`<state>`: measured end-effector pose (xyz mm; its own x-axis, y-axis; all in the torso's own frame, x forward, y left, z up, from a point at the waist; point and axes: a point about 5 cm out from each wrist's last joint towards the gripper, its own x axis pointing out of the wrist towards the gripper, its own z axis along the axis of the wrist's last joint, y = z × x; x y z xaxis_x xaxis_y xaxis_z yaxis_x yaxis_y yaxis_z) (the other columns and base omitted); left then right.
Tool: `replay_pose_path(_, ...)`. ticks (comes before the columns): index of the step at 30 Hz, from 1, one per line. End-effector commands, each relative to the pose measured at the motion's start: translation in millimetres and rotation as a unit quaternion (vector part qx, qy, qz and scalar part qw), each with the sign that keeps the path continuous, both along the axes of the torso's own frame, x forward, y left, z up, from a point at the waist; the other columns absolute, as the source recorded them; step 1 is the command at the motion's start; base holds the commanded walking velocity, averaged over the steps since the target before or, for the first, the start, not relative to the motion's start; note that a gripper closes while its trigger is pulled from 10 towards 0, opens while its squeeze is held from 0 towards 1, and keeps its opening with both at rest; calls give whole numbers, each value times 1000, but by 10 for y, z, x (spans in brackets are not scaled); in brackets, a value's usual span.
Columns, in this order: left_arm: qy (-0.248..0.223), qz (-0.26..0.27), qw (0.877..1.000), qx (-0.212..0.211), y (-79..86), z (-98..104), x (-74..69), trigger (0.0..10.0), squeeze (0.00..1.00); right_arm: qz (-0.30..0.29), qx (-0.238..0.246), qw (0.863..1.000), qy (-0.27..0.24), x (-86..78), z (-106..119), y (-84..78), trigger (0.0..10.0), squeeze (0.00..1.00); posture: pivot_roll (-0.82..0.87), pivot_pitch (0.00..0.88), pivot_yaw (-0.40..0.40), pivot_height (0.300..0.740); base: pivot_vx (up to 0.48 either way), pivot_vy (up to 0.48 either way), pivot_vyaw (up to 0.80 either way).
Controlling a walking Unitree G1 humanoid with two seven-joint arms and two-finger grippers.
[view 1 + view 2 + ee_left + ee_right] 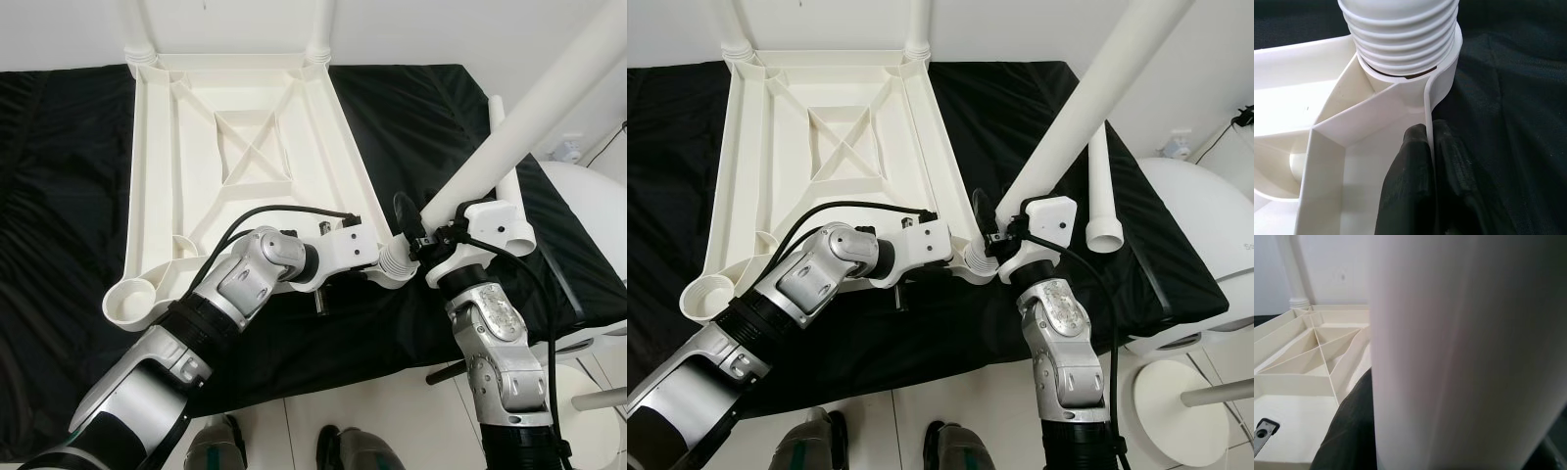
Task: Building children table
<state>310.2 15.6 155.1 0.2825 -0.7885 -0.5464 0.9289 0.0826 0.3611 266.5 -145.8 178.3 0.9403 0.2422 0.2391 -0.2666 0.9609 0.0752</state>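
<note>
**Q:** So what could you actually not see at that point?

**Me:** Quite a bit. My right end effector (1004,240) was mostly buried behind the white leg (1087,103) I was holding up at a slant; the right wrist camera was basically a wall of white tube, so I couldn't tell whether its fingers were clamped or loose. The leg's top ran off the frame too. Its ribbed threaded end (1400,34) was down at the near right corner socket of the upside-down table (245,147), tilted rather than straight, and how far it sat in there I couldn't make out.

**Q:** And the left side?

**Me:** My left end effector (1432,147) was pinched together on the table's thin rim, one black finger (1410,171) inside the wall and the other outside, right beside that socket.

**Q:** Where was the table itself?

**Me:** Lying underside up on a black cloth (59,196), ribs and the X brace showing. Two legs (919,29) already stood in the far corners, cut off by the frame's top edge. The near left socket (132,299) was open. One spare leg (1100,186) lay on the cloth to my right.

**Q:** Room?

**Me:** White wall behind, pale tiled floor (921,401) below, and a round white thing (1200,235) on the right, partly cropped. My feet (220,446) poked in at the bottom.
</note>
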Motion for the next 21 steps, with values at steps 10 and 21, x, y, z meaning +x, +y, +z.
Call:
replay_pose_path(10,-24,33,999,20,104,30,91,10000,0,20,-37,994,103,33,-322,52,10000,0,0,140,-48,740,0,0,0)
replay_pose_path(21,-22,34,999,19,104,18,83,10000,0,80,-97,985,119,136,-295,-28,10000,0,4,137,-54,740,0,0,0)
